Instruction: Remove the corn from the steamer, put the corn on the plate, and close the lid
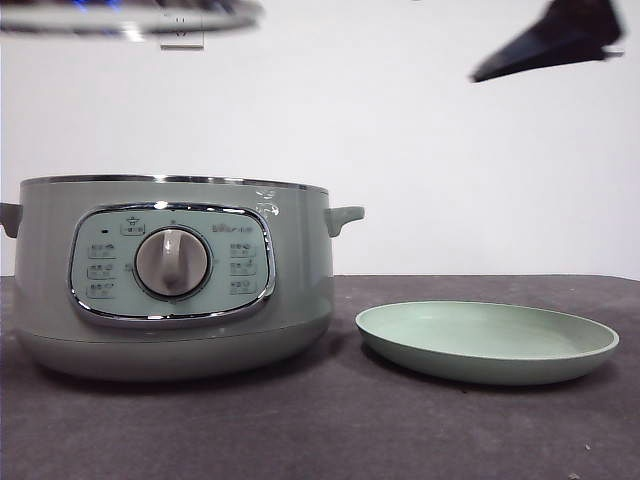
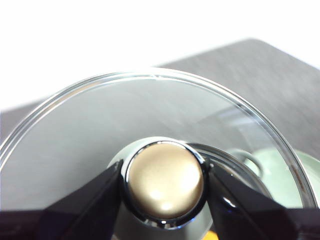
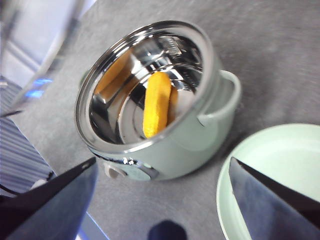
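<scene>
From the front view you cannot see inside the steamer [image 1: 172, 275]: its sage-green wall hides the contents, and only the blurred chrome edge of the lid [image 1: 130, 17] shows, cut off at the top of the picture above the pot. The right gripper [image 1: 550, 42] appears there only as a dark wedge at the upper corner.

Your right wrist view fills the gap: the corn [image 3: 156, 104], a smooth, tapered yellow-orange cob, lies on the mirror-bright metal floor of the open pot, its colour reflected in the steel wall. The shallow, pale green plate [image 1: 487, 342] sits just beside the steamer on the dark, matte table [image 1: 330, 430], partly cropped in that wrist view.

Your left gripper [image 2: 165, 185] has its black jaws clamped on either side of the lid's rounded, chrome-ringed knob [image 2: 165, 182], holding the clear glass disc aloft. The right gripper's jaws stand wide apart, grasping nothing, hovering above pot and plate.
</scene>
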Controlling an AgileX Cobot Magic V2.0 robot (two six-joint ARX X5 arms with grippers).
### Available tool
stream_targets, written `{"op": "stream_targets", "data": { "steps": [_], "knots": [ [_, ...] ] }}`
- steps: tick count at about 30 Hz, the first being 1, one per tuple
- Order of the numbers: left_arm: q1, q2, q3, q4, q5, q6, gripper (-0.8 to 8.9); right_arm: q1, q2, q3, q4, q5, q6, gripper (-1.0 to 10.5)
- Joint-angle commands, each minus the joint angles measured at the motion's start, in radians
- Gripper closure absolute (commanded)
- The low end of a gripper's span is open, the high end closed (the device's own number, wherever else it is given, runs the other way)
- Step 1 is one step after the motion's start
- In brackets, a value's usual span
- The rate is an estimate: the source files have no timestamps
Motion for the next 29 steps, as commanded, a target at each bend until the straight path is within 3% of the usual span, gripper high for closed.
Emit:
{"op": "stream_targets", "data": {
  "steps": [1,7,14,18,26,29],
  "knots": [
    [0.000,-0.117,0.011,-0.009,-0.062,0.006,8.22,0.070,0.103,0.093,-0.017,0.032,-0.013,5.1],
    [0.000,-0.282,0.011,-0.100,-0.152,0.005,8.22,0.197,0.330,0.320,-0.090,0.101,-0.076,5.1],
    [0.000,-0.396,0.011,-0.204,-0.173,-0.020,8.22,0.305,0.617,0.624,-0.243,0.248,-0.175,5.1],
    [0.000,-0.405,0.011,-0.242,-0.173,-0.021,8.22,0.341,0.766,0.765,-0.294,0.304,-0.195,5.1],
    [0.000,-0.404,0.011,-0.255,-0.170,-0.033,8.22,0.389,0.943,0.851,-0.249,0.345,-0.224,5.2],
    [0.000,-0.404,0.011,-0.260,-0.170,-0.037,8.22,0.396,0.982,0.851,-0.220,0.368,-0.233,5.7]
  ]
}}
